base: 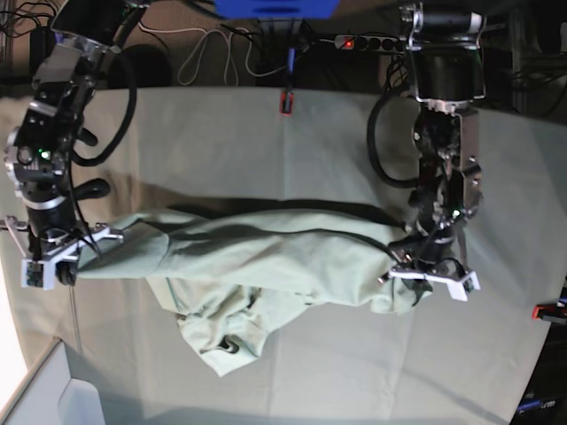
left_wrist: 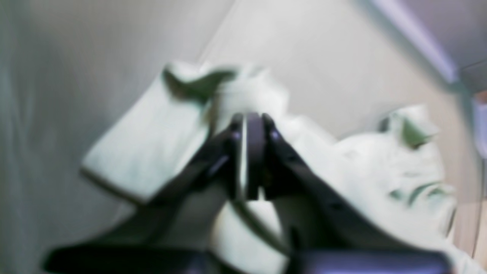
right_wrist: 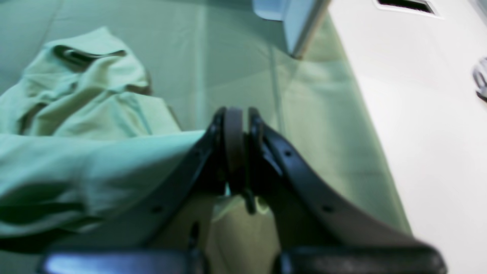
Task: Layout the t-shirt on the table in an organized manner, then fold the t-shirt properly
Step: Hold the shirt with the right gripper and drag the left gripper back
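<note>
The pale mint-green t-shirt point(base: 266, 257) hangs stretched across the middle of the table point(base: 221, 142) between my two grippers, its lower part bunched in folds toward the front. My right gripper point(base: 71, 257) at the left end is shut on one edge of the shirt; in the right wrist view its jaws point(right_wrist: 234, 125) are pressed together with fabric point(right_wrist: 76, 163) coming out beneath them. My left gripper point(base: 416, 266) at the right end is starting to open at the other edge; the blurred left wrist view shows its jaws point(left_wrist: 249, 125) nearly together over the shirt point(left_wrist: 152, 144).
Red-orange clamps sit on the table's far edge point(base: 285, 100) and right edge point(base: 549, 310). A pale box point(base: 53, 390) stands at the front left corner. Cables and a power strip point(base: 363, 42) lie behind the table. Grey-green table cloth point(right_wrist: 236, 57) surrounds the shirt.
</note>
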Controlling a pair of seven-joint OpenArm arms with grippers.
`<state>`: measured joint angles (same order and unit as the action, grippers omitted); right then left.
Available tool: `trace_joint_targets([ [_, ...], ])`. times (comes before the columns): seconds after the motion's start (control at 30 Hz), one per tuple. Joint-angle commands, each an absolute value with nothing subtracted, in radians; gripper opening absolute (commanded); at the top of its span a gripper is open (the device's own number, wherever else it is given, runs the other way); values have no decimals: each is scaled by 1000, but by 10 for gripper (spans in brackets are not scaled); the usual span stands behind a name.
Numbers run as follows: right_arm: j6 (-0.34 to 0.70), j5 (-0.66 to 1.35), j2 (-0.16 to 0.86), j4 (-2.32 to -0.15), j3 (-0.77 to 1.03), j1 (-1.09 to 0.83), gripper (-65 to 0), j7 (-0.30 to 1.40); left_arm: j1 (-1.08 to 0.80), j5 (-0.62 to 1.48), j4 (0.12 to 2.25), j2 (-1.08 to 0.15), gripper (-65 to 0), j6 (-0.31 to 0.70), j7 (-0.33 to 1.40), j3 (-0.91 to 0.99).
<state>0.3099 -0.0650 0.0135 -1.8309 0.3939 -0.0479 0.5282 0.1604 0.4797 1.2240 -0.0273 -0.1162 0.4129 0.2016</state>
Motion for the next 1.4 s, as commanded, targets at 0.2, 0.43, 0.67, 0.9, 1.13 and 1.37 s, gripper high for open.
trace_joint_targets([
  [0.2,320,-56,21,-1847,397,-36,-650,501,206,484,1198,-27,-324,-99,387,197],
  [0.43,320,-58,21,-1847,397,-38,-650,503,217,484,1185,-25,-325,-97,387,197],
  [0.67,320,-59,21,-1847,397,-56,-650,499,265,484,1033,-25,-512,-96,387,197],
  [0.9,320,-59,21,-1847,400,-58,-650,501,236,486,1135,-12,-650,-96,395,196],
  [1.13,320,-59,21,-1847,400,-58,-650,501,27,486,1517,-5,-650,-105,395,196],
  [1.37,320,-54,21,-1847,400,-58,-650,499,-226,486,1750,-16,-649,-105,395,205],
])
